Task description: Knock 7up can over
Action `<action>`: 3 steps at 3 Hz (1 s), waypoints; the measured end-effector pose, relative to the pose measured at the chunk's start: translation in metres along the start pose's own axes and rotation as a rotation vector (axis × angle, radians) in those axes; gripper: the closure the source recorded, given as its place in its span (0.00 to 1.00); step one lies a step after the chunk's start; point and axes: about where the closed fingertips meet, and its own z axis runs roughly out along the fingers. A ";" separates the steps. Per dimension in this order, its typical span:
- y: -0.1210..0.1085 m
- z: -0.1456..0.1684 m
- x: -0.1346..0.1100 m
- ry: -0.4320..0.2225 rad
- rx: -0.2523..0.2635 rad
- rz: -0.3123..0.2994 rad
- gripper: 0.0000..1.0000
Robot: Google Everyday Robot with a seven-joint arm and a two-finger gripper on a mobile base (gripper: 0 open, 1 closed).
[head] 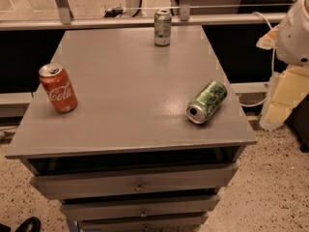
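The 7up can (162, 27) stands upright near the far edge of the grey table (125, 81), a little right of the middle. It has a pale silver-white body with green markings and a silver top. A white rounded part of my arm (295, 33) shows at the right edge of the view, beyond the table's right side and well apart from the can. My gripper is also in view.
A red Coca-Cola can (58, 88) stands upright at the table's left side. A darker green patterned can (206, 102) lies on its side near the right front corner. The table has drawers (139, 185) below. A rail (145, 21) runs behind the table.
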 end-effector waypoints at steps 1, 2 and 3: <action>-0.003 0.001 -0.001 -0.006 0.005 0.001 0.00; -0.038 0.017 -0.011 -0.071 0.063 0.016 0.00; -0.114 0.045 -0.048 -0.223 0.148 0.058 0.00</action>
